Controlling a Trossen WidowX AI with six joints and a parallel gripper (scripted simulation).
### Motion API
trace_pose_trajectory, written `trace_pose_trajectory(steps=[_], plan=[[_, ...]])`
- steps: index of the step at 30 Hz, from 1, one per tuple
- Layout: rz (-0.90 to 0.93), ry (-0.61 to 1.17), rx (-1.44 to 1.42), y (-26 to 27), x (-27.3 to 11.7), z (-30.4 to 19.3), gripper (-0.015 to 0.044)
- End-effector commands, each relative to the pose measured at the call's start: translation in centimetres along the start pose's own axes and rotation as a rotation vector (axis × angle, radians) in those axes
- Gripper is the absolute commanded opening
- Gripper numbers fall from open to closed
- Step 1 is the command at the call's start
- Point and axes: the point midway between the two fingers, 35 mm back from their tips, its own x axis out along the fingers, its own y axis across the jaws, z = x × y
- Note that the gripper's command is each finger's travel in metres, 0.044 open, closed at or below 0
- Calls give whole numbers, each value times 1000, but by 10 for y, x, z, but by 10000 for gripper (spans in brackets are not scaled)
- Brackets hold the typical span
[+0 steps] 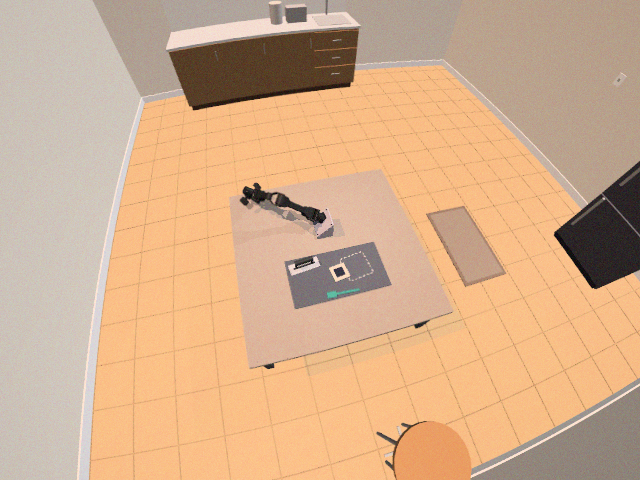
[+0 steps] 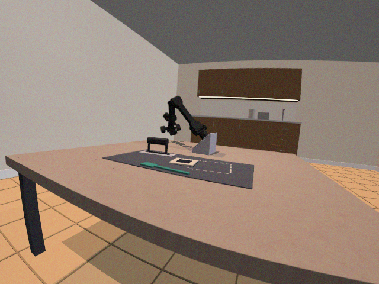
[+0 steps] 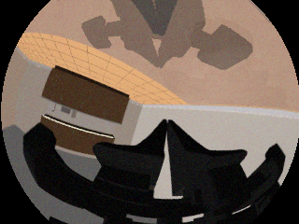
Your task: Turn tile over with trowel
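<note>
The brown rectangular desk carries a dark grey rectangular mat (lying flat) and a pale, wedge-shaped arm mount.

In the top view, a brown base cabinet stands near twelve o'clock, and it carries a pale canister and a grey box. At two o'clock is one wall outlet. At three o'clock lies a brown rug; farther stands a black refrigerator. The round orange stool is at five o'clock.
</note>
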Motion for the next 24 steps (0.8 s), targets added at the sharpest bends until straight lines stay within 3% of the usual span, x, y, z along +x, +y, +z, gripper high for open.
trace_pose_trajectory(steps=[1,8,12,24], plan=[[0,0,0,0,0,0,0],[0,0,0,0,0,0,0],[0,0,0,0,0,0,100],[0,0,0,0,0,0,100]])
